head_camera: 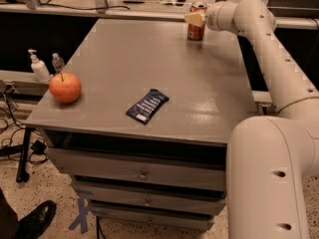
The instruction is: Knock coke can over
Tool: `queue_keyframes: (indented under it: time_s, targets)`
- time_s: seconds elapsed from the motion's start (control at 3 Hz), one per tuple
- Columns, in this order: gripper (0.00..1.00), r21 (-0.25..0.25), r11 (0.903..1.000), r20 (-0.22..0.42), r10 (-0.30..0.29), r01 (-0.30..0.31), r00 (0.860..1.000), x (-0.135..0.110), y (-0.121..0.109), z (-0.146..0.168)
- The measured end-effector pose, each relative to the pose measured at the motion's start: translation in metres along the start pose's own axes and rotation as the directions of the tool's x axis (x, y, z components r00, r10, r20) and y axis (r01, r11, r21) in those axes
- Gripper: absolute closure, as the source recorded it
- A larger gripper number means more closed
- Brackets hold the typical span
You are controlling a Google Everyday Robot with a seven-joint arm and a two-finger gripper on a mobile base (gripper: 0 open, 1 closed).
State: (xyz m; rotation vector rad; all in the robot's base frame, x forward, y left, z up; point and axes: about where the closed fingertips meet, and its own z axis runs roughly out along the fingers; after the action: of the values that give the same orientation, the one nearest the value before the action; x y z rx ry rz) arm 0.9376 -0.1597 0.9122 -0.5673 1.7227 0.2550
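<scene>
The coke can [196,30] stands upright at the far right corner of the grey table [149,68]. It is red-orange with a silver top rim. My gripper [195,18] reaches in from the right on the white arm and sits against the can's upper part, covering some of it. The can's lower half shows below the gripper.
An orange-red apple [65,87] sits at the table's near left corner. A dark blue snack packet [147,105] lies near the front middle. Drawers [142,173] are below the table top. Small bottles [39,67] stand off the left edge. A shoe [35,220] shows at bottom left.
</scene>
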Motion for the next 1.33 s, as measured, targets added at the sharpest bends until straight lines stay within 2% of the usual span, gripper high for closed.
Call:
queue_keyframes:
  time_s: [0.33, 0.67, 1.0, 1.33]
  targets:
    - [0.64, 0.001, 0.9999, -0.015, -0.013, 0.013, 1.000, -0.003, -0.002, -0.010]
    - [0.87, -0.073, 0.9972, -0.044, -0.015, 0.011, 0.999, -0.009, 0.021, -0.026]
    - [1.00, -0.233, 0.9723, -0.066, -0.037, 0.020, 0.997, -0.017, 0.070, -0.041]
    - [1.00, -0.428, 0.9015, -0.062, -0.098, 0.062, 0.993, -0.027, 0.130, -0.058]
